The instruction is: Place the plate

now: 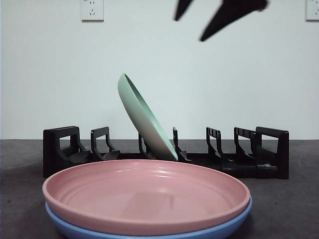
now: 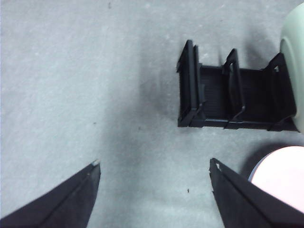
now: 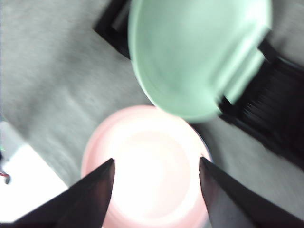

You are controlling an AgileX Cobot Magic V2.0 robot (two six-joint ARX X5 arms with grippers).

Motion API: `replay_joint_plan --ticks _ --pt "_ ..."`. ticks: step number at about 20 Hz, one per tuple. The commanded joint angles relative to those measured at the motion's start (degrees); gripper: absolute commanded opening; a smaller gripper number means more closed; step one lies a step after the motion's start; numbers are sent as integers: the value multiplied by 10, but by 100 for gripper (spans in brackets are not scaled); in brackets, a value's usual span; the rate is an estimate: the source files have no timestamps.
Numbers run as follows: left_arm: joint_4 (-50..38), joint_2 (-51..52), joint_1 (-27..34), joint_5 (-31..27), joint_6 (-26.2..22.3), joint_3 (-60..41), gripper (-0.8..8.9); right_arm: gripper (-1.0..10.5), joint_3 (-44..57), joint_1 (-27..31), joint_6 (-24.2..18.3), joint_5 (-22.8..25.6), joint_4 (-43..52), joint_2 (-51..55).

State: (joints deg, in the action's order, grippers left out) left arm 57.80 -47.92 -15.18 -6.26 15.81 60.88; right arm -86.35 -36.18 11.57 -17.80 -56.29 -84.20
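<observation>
Grey table (image 1: 20,199), white wall (image 1: 50,74); right gripper (image 3: 156,164) and left gripper (image 2: 154,166) both released.

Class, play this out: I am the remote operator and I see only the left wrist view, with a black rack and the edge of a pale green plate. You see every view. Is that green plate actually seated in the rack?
Observer: Yes. In the front view the green plate stands tilted in a slot near the middle of the black rack.
Operator: What lies under the pink plate at my picture's edge?
Observer: The pink plate is stacked on a blue plate, in front of the rack.
Operator: Where is the other arm?
Observer: The right gripper hangs open above the pink plate, holding nothing.
</observation>
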Motion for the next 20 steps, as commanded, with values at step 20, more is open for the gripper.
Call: replay_joint_plan --ticks 20 --pt "-9 -3 3 -2 3 13 367 272 -149 -49 16 13 116 -248"
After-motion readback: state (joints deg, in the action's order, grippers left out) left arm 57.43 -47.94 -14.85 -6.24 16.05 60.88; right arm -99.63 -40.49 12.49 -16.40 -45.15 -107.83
